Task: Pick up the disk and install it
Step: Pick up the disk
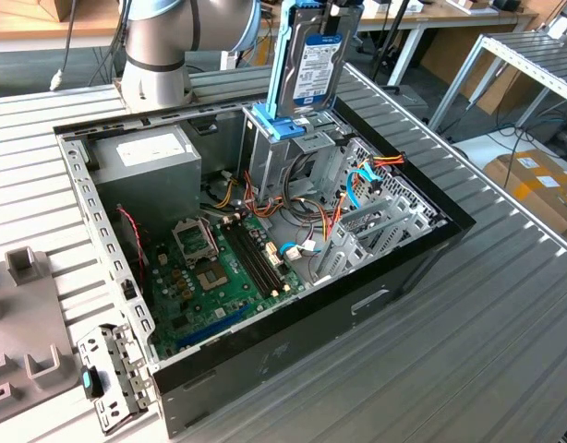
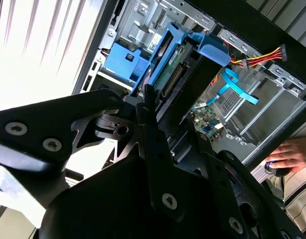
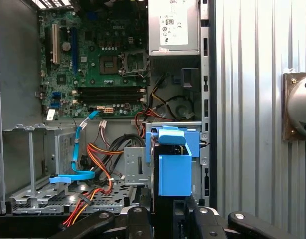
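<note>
**Inspector A:** What is recorded on the near side of the worktop [image 1: 505,369]?

**Inspector B:** A loose metal plate [image 1: 117,369] is noted just beside the near corner of the open computer case [image 1: 293,341], on the exterior view's left. Farther in, the motherboard [image 1: 214,277] is seen lying flat.

**Inspector A:** And the disk [image 1: 316,65]?

**Inspector B:** It is held upright at the far side of the case. Its lower end is met by the blue bracket [image 1: 282,127] on top of the drive cage [image 1: 265,161]. Whether it is seated cannot be told. The jaws are seen clamped on its upper end. The arm's base [image 1: 154,55] is mounted beyond the case.
</note>
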You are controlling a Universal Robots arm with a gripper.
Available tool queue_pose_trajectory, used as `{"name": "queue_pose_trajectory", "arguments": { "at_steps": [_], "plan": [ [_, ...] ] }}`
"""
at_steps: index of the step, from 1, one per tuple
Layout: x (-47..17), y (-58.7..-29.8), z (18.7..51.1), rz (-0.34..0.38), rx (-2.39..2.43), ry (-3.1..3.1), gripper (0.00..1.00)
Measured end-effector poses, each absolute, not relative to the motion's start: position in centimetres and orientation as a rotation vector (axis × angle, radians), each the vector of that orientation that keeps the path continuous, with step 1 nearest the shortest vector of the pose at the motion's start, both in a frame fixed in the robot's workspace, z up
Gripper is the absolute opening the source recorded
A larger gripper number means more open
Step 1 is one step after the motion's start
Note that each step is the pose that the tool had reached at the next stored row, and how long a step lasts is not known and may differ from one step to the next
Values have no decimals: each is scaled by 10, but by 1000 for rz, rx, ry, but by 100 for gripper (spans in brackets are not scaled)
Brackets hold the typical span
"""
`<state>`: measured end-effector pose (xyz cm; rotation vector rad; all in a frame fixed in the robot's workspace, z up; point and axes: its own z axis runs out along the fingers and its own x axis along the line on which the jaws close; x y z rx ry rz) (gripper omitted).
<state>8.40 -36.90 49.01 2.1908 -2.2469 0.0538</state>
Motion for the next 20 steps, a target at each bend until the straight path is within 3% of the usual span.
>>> {"name": "queue_pose_trajectory", "arguments": {
  "at_steps": [20],
  "plan": [
    [85,-371,493,54,2191,-2247,35]
  ]
}}
